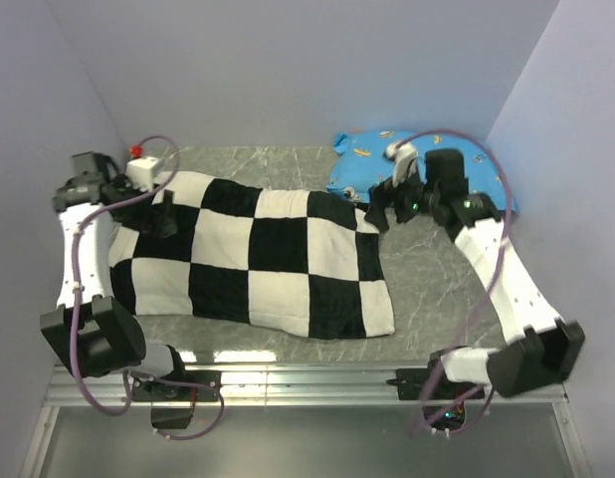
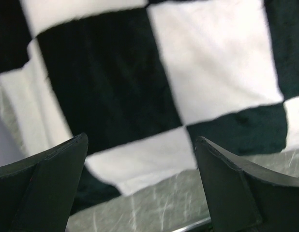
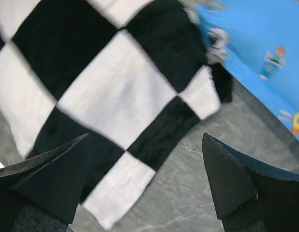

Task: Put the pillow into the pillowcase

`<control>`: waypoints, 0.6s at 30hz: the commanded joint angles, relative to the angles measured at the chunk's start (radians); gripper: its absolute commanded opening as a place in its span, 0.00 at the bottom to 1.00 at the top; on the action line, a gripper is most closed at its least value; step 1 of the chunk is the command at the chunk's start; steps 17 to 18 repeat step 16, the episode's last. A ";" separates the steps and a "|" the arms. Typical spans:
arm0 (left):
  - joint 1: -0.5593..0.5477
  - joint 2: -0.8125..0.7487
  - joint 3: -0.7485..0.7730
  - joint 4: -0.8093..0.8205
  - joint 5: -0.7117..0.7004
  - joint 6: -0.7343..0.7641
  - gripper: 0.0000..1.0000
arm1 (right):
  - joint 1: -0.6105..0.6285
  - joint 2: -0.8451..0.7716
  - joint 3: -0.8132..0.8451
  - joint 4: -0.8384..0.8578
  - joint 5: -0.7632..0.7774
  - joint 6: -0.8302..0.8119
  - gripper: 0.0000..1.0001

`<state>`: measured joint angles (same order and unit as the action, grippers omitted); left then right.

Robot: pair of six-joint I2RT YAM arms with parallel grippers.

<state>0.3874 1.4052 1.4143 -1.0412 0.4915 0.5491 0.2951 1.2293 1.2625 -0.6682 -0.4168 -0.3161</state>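
pillowcase [image 1: 258, 259]: soft plush, light, floppy, likely to bunch. pinch a hem or corner, not mid-panel. left gripper [image 2: 141, 140] and right gripper [image 3: 147, 137] jaws wide, empty. pillow visible.

pillowcase [image 1: 253, 254] — big black and white checkerboard squares, the whites slightly cream. cartoon-print pillow [image 1: 367, 164]: bright blue, small multicolour cartoon figures. table [image 1: 437, 289]: grey marble look, pale veins. arms [image 1: 497, 264]: white links, black joints. cables [image 1: 442, 131]: purple. small housing on left gripper — red top, white below.
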 commanded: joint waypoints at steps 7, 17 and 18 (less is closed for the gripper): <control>-0.372 0.096 0.028 0.338 -0.159 -0.388 0.99 | -0.257 0.177 0.007 0.111 -0.066 0.298 1.00; -0.504 0.103 -0.084 0.466 -0.252 -0.448 0.99 | -0.264 0.041 -0.210 0.205 -0.100 0.356 1.00; -0.504 0.103 -0.084 0.466 -0.252 -0.448 0.99 | -0.264 0.041 -0.210 0.205 -0.100 0.356 1.00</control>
